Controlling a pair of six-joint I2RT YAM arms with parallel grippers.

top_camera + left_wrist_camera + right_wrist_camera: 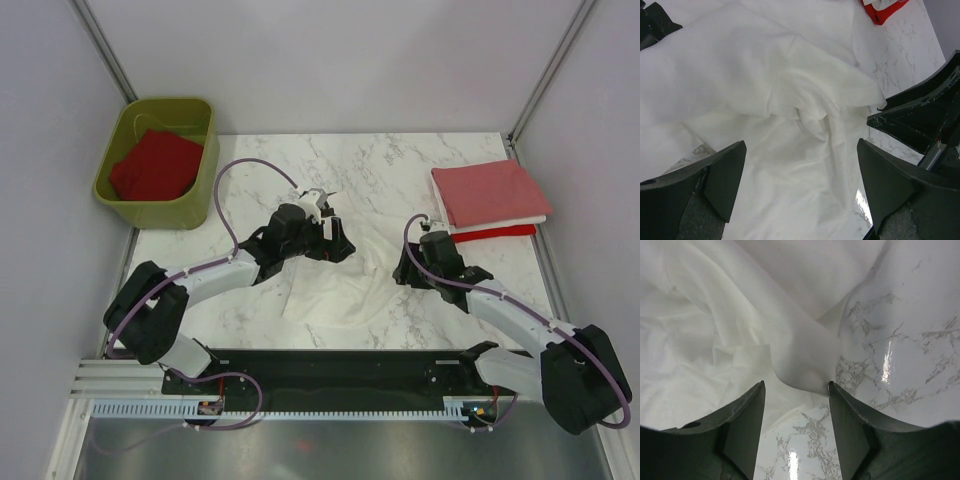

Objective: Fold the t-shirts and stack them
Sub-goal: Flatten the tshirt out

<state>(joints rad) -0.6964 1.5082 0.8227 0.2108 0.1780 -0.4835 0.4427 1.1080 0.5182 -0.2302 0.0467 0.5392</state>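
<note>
Marble-patterned table [300,165], plain, possibly lilac-grey walls [330,60]

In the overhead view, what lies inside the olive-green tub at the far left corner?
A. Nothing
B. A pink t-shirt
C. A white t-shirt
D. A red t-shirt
D: a red t-shirt sits bunched inside the olive-green tub, while the white t-shirt lies rumpled on the table between the two arms.

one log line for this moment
white t-shirt crumpled at centre | left fingers open over it | right fingers open at its edge | folded stack far right
</note>
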